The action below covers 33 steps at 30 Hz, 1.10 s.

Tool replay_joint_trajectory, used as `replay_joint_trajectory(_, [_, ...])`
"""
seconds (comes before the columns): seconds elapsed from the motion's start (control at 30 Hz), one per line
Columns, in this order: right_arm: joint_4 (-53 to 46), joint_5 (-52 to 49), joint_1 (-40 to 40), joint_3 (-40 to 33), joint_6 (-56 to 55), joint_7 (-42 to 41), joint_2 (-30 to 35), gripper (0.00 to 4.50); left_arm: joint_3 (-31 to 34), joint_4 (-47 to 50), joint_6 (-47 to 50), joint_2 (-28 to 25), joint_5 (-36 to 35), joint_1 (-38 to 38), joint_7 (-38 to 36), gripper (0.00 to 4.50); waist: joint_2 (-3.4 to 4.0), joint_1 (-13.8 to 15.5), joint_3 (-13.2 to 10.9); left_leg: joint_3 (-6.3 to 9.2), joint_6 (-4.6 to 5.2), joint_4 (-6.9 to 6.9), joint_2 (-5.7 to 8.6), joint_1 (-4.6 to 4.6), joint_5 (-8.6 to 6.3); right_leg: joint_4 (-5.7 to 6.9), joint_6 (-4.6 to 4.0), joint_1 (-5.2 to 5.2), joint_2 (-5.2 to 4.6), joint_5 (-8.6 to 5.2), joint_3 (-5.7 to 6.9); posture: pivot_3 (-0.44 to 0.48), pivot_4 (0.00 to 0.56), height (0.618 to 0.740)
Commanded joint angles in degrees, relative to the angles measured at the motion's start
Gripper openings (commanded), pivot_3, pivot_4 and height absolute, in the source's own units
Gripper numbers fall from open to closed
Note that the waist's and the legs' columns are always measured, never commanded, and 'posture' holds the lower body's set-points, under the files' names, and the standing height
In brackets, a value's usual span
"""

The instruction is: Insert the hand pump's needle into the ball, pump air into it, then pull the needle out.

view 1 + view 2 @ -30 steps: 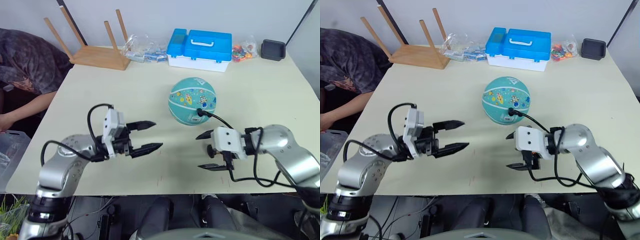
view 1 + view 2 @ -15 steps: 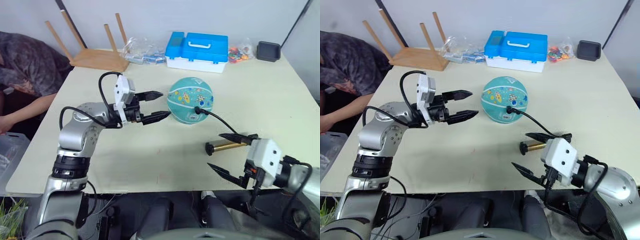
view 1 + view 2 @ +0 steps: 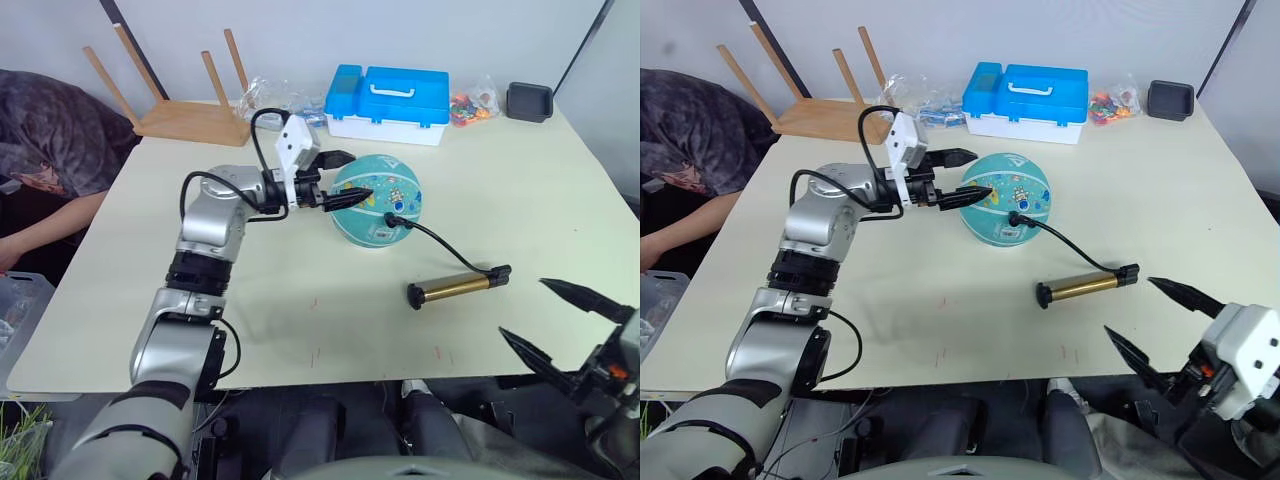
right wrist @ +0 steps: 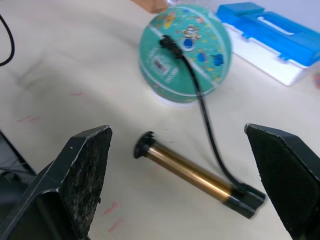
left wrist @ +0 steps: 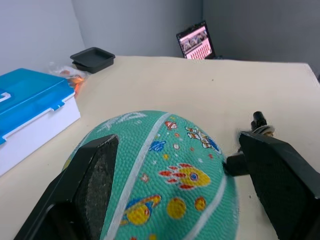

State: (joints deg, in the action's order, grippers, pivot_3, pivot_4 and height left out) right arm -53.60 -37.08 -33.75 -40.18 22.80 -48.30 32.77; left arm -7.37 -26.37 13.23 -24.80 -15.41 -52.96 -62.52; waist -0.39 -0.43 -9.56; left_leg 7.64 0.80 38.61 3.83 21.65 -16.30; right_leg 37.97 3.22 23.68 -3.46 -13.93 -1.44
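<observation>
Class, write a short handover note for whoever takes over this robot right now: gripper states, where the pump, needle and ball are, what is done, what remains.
Left gripper: open, fingers either side of the teal cartoon-print ball, at its left flank.
Right gripper: open, holding nothing, near the table's front edge, apart from the pump.
Bronze-gold hand pump lies on the cream table in front of the ball; its thin black hose runs to the ball, and its fitting sits on the ball's surface, so insertion looks done.
Left: pump air, pull the needle out.

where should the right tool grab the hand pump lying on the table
Grip the hand pump on its bronze barrel near the middle, coming down from above with fingers across its width. It lies flat, and the hose leaves from the right end toward the ball.
</observation>
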Motion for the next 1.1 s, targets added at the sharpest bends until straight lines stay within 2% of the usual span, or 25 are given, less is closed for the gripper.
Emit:
replay_joint_trajectory(0.03, [-0.76, -1.55, 1.17, -0.29, -1.2, 0.64, 1.79, 4.43, -0.67, -4.49, -5.78, 1.14, 3.48, -2.76, 0.68, 4.05, 0.0, -0.19, 0.0, 0.0, 0.01, 0.0, 0.0, 0.0, 0.0, 0.01, 0.0, 0.0, 0.0, 0.0, 0.0, 0.0, 0.15, 0.74])
replay_joint_trajectory(0.23, [-0.78, -0.68, 7.03, 6.14, 0.53, 3.79, 5.83, 4.43, -1.49, -11.16, -11.94, 2.86, 7.18, -3.2, 0.93, 4.05, -0.01, -0.27, 0.0, -0.03, -0.08, 0.02, -0.01, 0.02, 0.05, 0.0, 0.03, 0.02, -0.01, 0.02, -0.04, 0.0, 0.15, 0.74])
replay_joint_trajectory(0.37, [0.61, 1.03, 16.62, 14.2, 4.75, 8.43, 10.25, 4.43, -1.66, -12.44, -13.66, 3.08, 8.52, -1.83, 1.24, 4.05, -0.07, -0.31, 0.02, -0.08, -0.07, 0.07, 0.0, -0.02, 0.05, 0.0, 0.07, 0.0, -0.01, 0.04, -0.1, 0.0, 0.15, 0.74])
replay_joint_trajectory(0.5, [5.47, 8.2, 31.63, 29.03, 6.75, 10.62, 13.3, 4.43, -1.21, -11.37, -13.16, 3.74, 8.55, -1.25, 2.34, 4.05, -0.17, -0.53, 0.05, -0.05, -0.05, 0.14, -0.04, -0.02, 0.04, 0.0, 0.06, -0.04, 0.07, 0.08, -0.07, 0.0, 0.15, 0.74])
replay_joint_trajectory(0.67, [16.91, 18.61, 47.4, 43.62, 6.22, 11.67, 11.56, 4.43, -0.84, -9.8, -12.59, 4.37, 8.62, -0.25, 3.54, 4.05, -0.2, -0.28, 0.05, 0.0, -0.06, 0.28, -0.02, 0.07, 0.09, -0.01, 0.11, -0.03, 0.09, 0.15, -0.02, 0.0, 0.15, 0.74])
replay_joint_trajectory(0.8, [24.99, 24.73, 57.18, 50.71, 6.94, 11.96, 8.86, 4.43, -0.8, -9.05, -12.21, 4.17, 8.97, 0.31, 4.33, 4.05, -0.2, -0.33, 0.05, 0.0, -0.07, 0.43, 0.0, 0.13, 0.09, 0.0, 0.1, 0.01, 0.07, 0.18, -0.05, 0.0, 0.15, 0.74])
replay_joint_trajectory(0.97, [31.53, 28.15, 64.18, 55.82, 6.01, 9.89, 5.18, 4.43, -0.58, -8.45, -11.56, 4.16, 9.15, 1.0, 5.53, 4.05, -0.19, -0.32, 0.06, 0.03, -0.07, 0.43, 0.0, 0.18, 0.09, 0.02, 0.07, 0.11, 0.07, 0.21, -0.07, 0.0, 0.15, 0.74])
replay_joint_trajectory(1.03, [33.94, 29.26, 66.29, 56.89, 5.62, 9.57, 3.53, 4.0, -0.44, -8.5, -11.25, 4.2, 9.24, 1.04, 6.09, 4.05, -0.19, -0.31, 0.06, 0.05, -0.07, 0.43, 0.0, 0.2, 0.09, 0.02, 0.06, 0.11, 0.07, 0.22, -0.05, 0.0, 0.15, 0.74])
replay_joint_trajectory(1.1, [35.38, 30.76, 67.56, 57.98, 4.81, 9.28, 2.99, 3.36, -0.41, -8.83, -11.17, 4.19, 9.42, 0.9, 6.46, 4.05, -0.19, -0.32, 0.06, 0.04, -0.07, 0.43, 0.01, 0.22, 0.09, 0.02, 0.06, 0.11, 0.06, 0.22, -0.05, 0.0, 0.15, 0.74])
